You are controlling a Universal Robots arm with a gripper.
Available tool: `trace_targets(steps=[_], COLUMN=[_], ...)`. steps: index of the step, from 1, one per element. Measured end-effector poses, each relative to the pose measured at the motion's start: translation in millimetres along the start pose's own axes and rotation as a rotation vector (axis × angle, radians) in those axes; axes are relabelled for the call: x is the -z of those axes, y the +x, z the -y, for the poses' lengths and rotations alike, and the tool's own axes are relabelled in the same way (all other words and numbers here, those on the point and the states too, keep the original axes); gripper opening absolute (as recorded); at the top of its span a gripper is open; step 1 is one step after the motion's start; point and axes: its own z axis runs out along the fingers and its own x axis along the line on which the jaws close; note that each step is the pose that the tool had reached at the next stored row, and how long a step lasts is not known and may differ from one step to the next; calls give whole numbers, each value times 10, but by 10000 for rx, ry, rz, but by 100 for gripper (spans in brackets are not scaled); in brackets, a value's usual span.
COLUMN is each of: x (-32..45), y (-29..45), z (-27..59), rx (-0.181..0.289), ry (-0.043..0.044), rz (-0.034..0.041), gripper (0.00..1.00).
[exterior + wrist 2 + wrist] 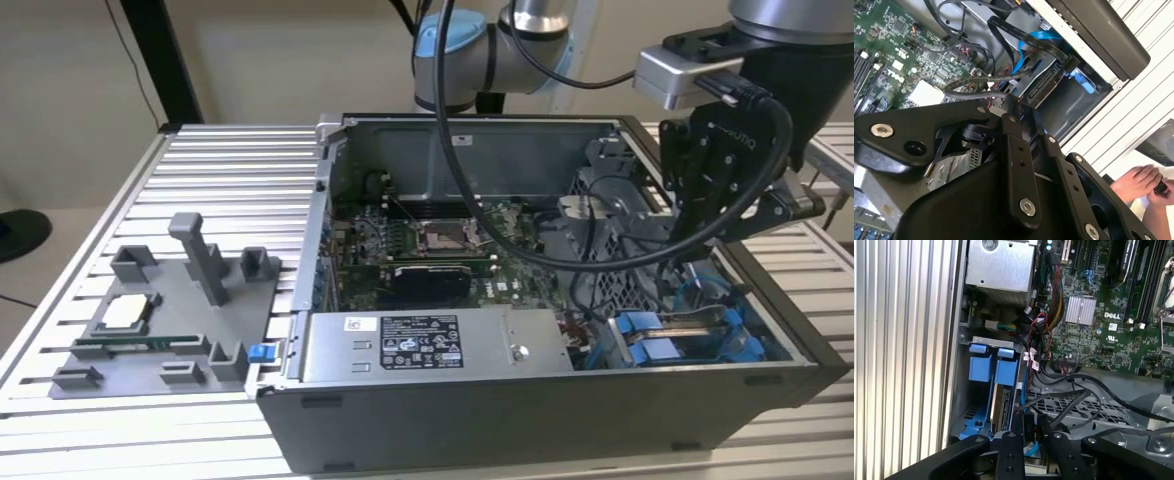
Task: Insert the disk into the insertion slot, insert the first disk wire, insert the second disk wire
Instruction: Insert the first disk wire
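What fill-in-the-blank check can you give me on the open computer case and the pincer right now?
1. The plastic carrier tabs in the rectangular grey metal drive bay are ___.
2. The black pincer hangs over the end of the open grey metal computer case at the exterior view's ___.
3. The flat motherboard inside the case is ___.
Missing words: blue; right; green.

The power-supply label (418, 343) and motherboard logo (1112, 315) carry print.
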Motion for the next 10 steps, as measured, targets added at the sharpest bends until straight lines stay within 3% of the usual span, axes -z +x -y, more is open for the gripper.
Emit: trace_targets(steps=[10], x=[-20], y=[-1], z=[-2], rx=[-2], ry=[15], rz=[20], gripper=[0])
